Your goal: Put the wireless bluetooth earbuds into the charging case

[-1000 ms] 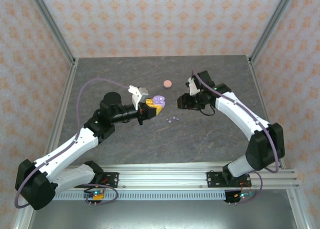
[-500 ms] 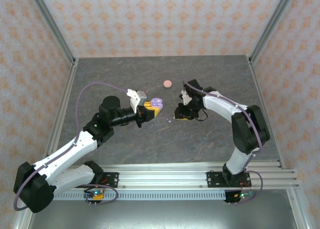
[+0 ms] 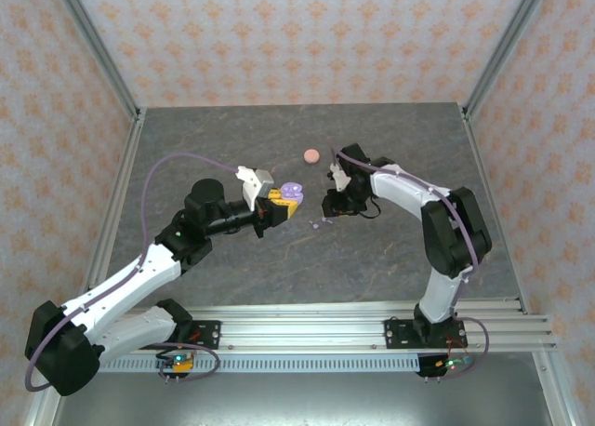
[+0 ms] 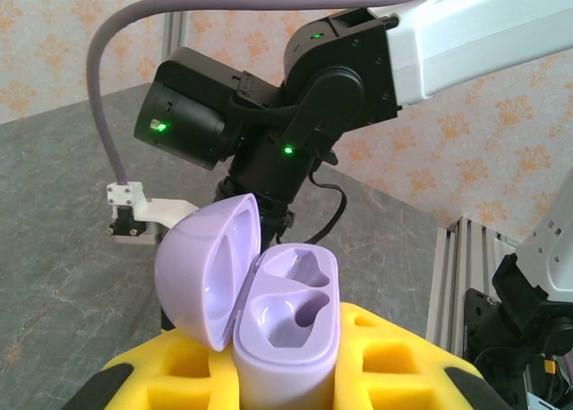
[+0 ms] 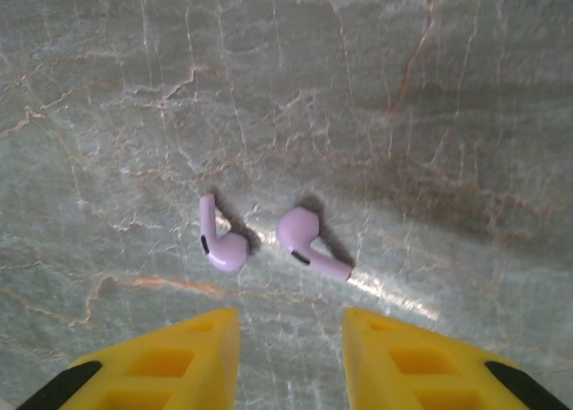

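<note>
Two light purple earbuds (image 5: 224, 242) (image 5: 309, 243) lie side by side on the grey table, apart from each other; in the top view the earbuds (image 3: 321, 222) are tiny specks near the middle. My right gripper (image 5: 291, 343) hovers just above and short of them, open, with nothing between its yellow fingers (image 5: 179, 352). It also appears in the top view as the right gripper (image 3: 327, 208). My left gripper (image 3: 277, 203) is shut on the purple charging case (image 4: 286, 320), held upright. Its lid (image 4: 206, 276) is swung open and both wells are empty.
A round salmon-pink disc (image 3: 312, 155) lies on the table behind the two grippers. The right arm's black wrist (image 4: 304, 97) hangs close behind the case in the left wrist view. Patterned walls and metal posts ring the table.
The right arm has swung left and its gripper has come down over the two earbuds. The left gripper with the case has shifted slightly back and left.
</note>
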Available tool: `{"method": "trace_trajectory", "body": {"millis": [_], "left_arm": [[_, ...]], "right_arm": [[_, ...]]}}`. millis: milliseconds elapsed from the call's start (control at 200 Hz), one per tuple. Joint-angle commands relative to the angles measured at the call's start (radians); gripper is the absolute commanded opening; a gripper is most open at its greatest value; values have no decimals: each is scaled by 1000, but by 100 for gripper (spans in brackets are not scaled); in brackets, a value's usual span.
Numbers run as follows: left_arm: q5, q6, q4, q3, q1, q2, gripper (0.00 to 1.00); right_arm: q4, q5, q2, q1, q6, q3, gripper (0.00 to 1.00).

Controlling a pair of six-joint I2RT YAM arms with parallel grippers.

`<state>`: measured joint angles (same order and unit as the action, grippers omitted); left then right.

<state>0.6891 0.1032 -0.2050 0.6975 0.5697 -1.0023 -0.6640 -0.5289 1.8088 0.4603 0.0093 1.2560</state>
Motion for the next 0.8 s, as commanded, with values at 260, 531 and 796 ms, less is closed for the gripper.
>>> {"method": "trace_trajectory", "body": {"millis": [260, 531, 796], "left_arm": [[-31, -3, -8, 36, 6, -5, 17], [-39, 1, 9, 44, 6, -5, 17], [-46, 3, 19, 45, 6, -4, 17]], "right_arm": [[-84, 76, 94, 27, -126, 91, 43], [-82, 141, 141, 34, -118, 115, 43], [-89, 122, 163, 39, -127, 120, 43]]}}
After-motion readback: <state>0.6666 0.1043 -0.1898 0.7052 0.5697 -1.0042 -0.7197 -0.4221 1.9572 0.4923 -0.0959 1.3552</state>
